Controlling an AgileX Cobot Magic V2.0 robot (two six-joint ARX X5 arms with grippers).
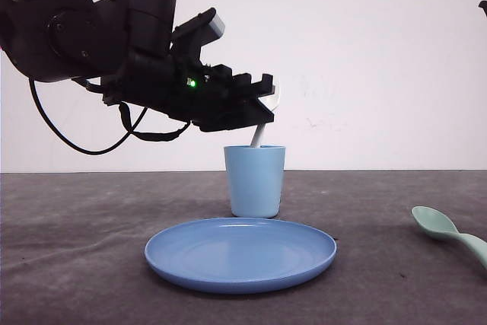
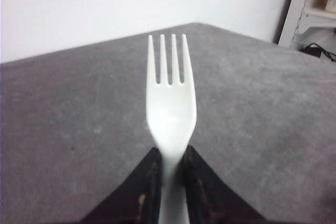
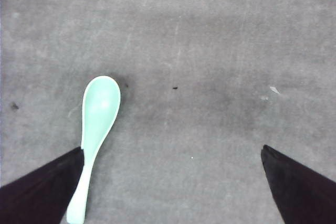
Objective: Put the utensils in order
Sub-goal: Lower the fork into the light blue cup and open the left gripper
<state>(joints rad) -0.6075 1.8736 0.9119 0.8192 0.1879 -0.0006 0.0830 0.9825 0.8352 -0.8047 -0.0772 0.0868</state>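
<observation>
My left gripper (image 1: 262, 108) is shut on the white fork (image 1: 257, 136) and holds it over the light blue cup (image 1: 255, 180); the handle's lower end dips inside the cup's rim. In the left wrist view the fork (image 2: 171, 103) sticks out tines-first from between the closed fingers of the left gripper (image 2: 170, 153). The mint-green spoon (image 1: 441, 226) lies flat on the table at the right. My right gripper (image 3: 172, 150) hangs open above the table, and the spoon (image 3: 100, 108) lies just beside one of its fingers (image 3: 52, 182), nothing between the jaws.
A round blue plate (image 1: 240, 253) sits on the grey table (image 1: 76, 234) directly in front of the cup. A white wall stands behind the table.
</observation>
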